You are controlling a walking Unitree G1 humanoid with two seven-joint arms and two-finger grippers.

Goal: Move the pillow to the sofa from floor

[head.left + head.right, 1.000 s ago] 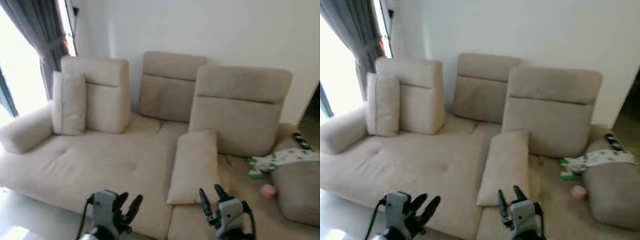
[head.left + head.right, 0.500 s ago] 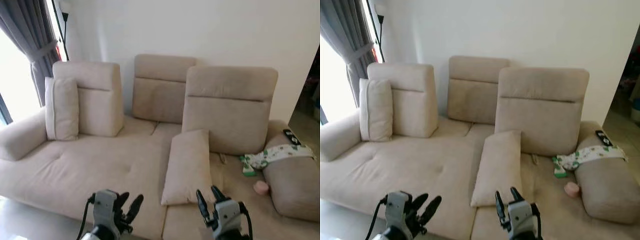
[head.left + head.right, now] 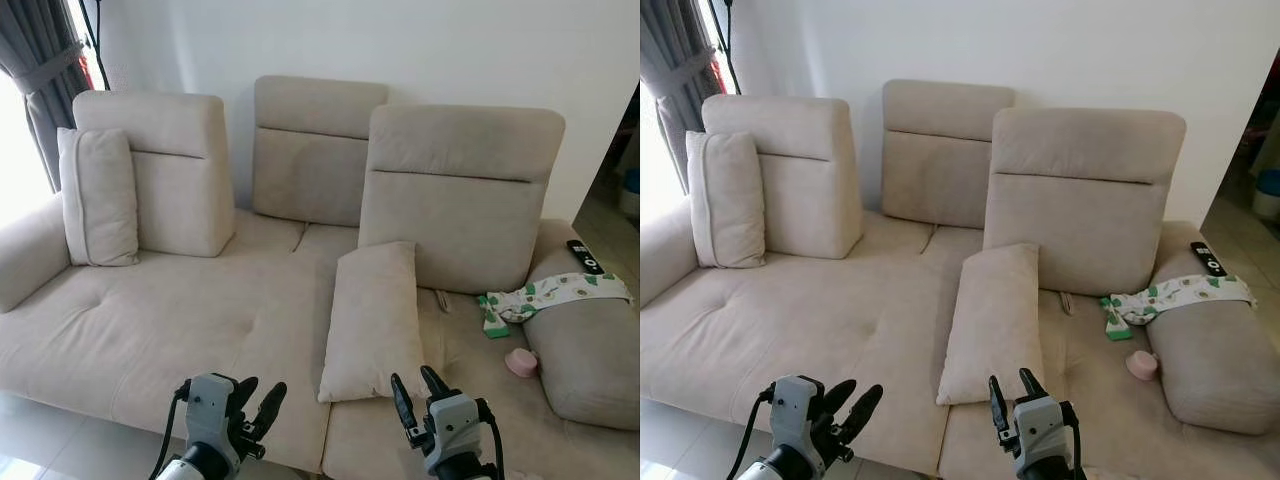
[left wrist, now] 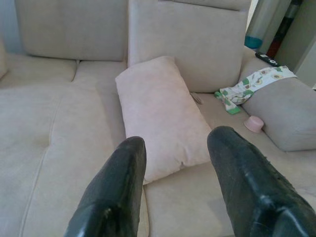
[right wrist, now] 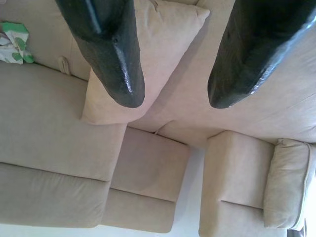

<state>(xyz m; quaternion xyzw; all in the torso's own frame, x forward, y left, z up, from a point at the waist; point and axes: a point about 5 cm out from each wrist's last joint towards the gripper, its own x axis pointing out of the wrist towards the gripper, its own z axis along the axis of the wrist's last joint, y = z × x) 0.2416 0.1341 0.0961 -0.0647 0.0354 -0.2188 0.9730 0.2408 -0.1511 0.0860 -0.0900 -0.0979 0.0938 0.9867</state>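
Nearest the camera, both arms are held low in front of the seat edge; the left gripper (image 3: 248, 408) has its black fingers spread and holds nothing; the right gripper (image 3: 419, 396) is likewise parted and empty, its fingers (image 5: 109, 54) framing the cushion ahead in the right wrist view.

Just beyond them the pillow (image 3: 373, 318) lies on the sofa (image 3: 150, 320), flat on the seat near the middle, its far end touching the tall right backrest (image 3: 460, 195); judged from this, the carrying part looks finished, and the step in hand is to leave it settled and draw back.

To do that well, I would keep both grippers wide and pull them straight toward the robot, low and slow, so no finger drags the near corner off the seat edge, which lies close.

The pillow's long axis runs near to far, tilted slightly so the far end leans right; its short near edge faces the robot.

Further right lie a patterned cloth (image 3: 552, 295), a small pink cup (image 3: 520, 362) and a remote (image 3: 585, 256); at the far left a second cushion (image 3: 97, 198) stands upright.
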